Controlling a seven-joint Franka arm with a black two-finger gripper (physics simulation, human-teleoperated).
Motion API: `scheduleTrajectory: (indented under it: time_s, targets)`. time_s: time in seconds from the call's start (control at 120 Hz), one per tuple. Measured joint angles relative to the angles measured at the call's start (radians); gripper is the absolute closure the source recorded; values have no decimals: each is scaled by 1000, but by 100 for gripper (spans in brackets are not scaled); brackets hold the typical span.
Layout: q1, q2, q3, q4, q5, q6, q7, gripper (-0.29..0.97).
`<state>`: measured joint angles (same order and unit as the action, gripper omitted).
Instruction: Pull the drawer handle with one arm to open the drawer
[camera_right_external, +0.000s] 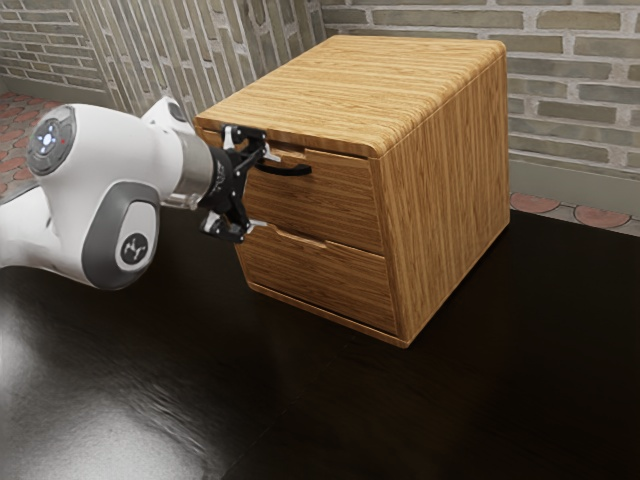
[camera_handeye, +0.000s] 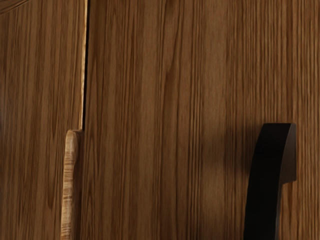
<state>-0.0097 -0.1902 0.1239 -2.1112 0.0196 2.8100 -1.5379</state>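
A wooden cabinet (camera_right_external: 440, 170) with two drawers stands on the dark table. The upper drawer (camera_right_external: 330, 200) carries a black bar handle (camera_right_external: 288, 168) near its top edge. My gripper (camera_right_external: 252, 192) sits right at the upper drawer's front, at the end nearer the exterior view's left. It is open, with one finger (camera_right_external: 263, 155) up by the handle's end and the other down by the seam above the lower drawer (camera_right_external: 320, 275). In the wrist view the drawer front (camera_handeye: 170, 100) is very close, with one end of the black handle (camera_handeye: 270, 185) showing. The upper drawer looks flush with the cabinet.
The lower drawer has a wooden lip grip (camera_handeye: 70, 185) just past the seam between the drawers. The dark glossy table (camera_right_external: 300, 410) stretches in front of the cabinet. A brick wall (camera_right_external: 580, 90) stands behind it.
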Motion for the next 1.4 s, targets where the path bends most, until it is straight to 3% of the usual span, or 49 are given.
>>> scheduleTrajectory:
  time_s: [0.15,0.35,0.517,0.892,1.4]
  targets:
    - [-2,-2,0,0,3,2,-1,21]
    - [-1,-15,0,0,9,5,3,56]
    - [1,-28,-2,-4,8,11,6,70]
    - [1,-94,-6,-59,8,5,8,78]
    - [1,-227,2,-181,9,-11,11,77]
